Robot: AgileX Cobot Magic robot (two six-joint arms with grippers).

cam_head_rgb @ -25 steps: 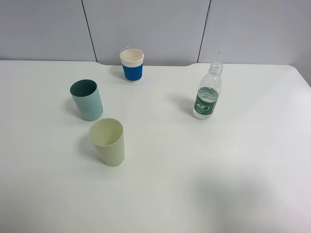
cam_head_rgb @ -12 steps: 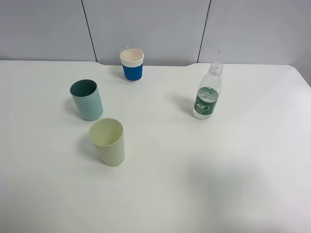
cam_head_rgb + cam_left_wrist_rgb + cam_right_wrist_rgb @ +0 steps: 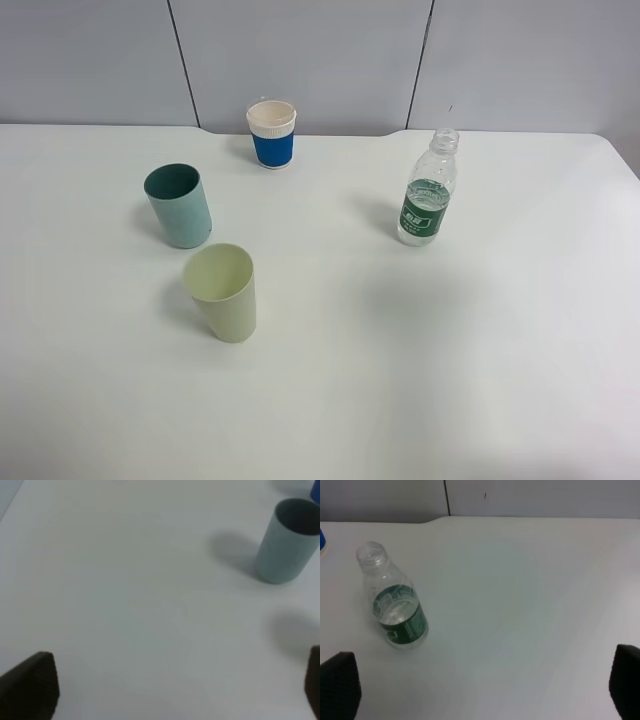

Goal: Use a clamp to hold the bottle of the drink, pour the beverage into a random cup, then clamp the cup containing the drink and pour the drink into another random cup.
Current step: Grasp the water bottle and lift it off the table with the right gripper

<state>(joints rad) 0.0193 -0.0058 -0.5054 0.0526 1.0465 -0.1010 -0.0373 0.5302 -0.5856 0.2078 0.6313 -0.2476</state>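
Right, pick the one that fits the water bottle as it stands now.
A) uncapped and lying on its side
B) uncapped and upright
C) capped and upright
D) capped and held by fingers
B: the water bottle stands upright on the table, and the right wrist view shows its open neck with no cap on it.

The high camera sits off my arms, well back, looking steeply down across the white tabletop toward the grey panelled wall. My left wrist camera rides low and close, angled down past my left gripper at the teal plastic cup. My right wrist camera looks past my right gripper at the clear green-labelled plastic bottle. The high view shares that cup and that bottle with them.
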